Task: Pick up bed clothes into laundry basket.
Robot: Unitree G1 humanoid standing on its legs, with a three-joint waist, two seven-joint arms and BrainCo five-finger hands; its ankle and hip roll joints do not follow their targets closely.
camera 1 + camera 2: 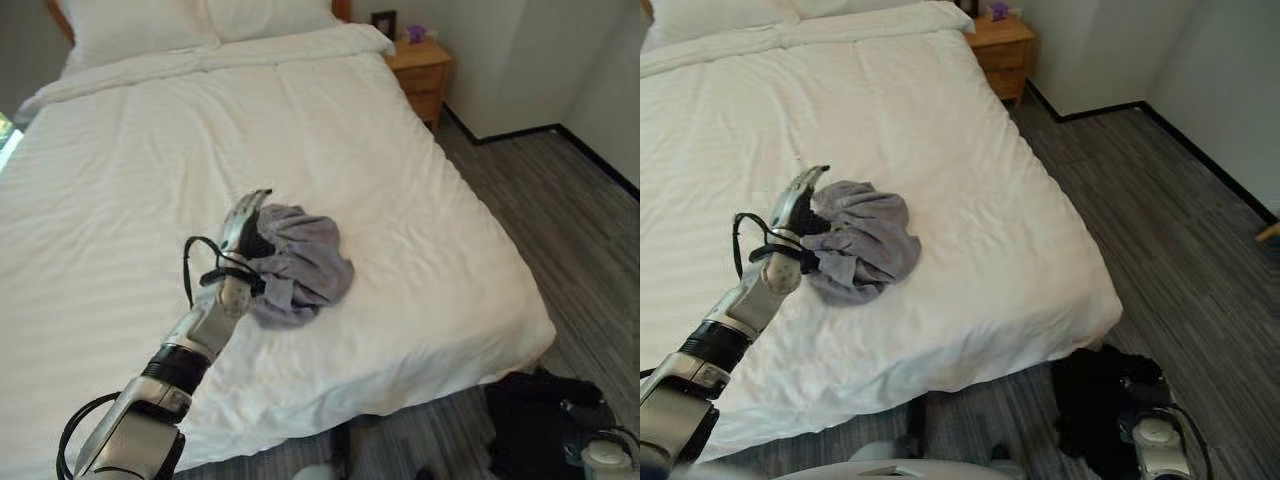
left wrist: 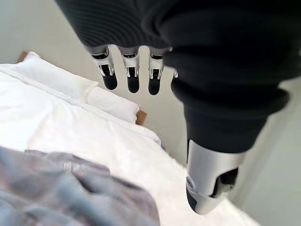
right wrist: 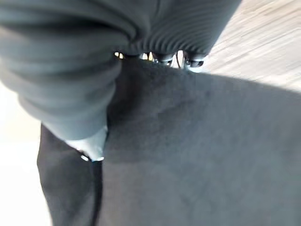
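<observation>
Left hand: silver fingers with dark tips, held straight and relaxed, nothing gripped. It hovers at the near-left side of the garment, palm turned toward it; from the head views I cannot tell whether the palm is touching the cloth. In the left wrist view the fingers point out over the bed and the cloth lies below them.

Right hand: low beside the bed, fingers against a dark fabric; whether they are spread or curled cannot be told.

Item: crumpled grey-lilac cloth garment, bunched into a loose mound of folds. It lies on the white striped duvet of the bed, toward the foot edge and roughly midway across, well apart from the pillows.

Handling, as judged: soft, light, limp, not fragile. It will sag and trail when lifted, and loose ends may drag on the duvet. Best hold is likely the raised ridge of folds at the top of the mound, fingers closing round a thick bunch, not a single edge.

Surroundings: black cloth on the grey floor past the foot corner; wooden nightstand by the head of the bed.
</observation>
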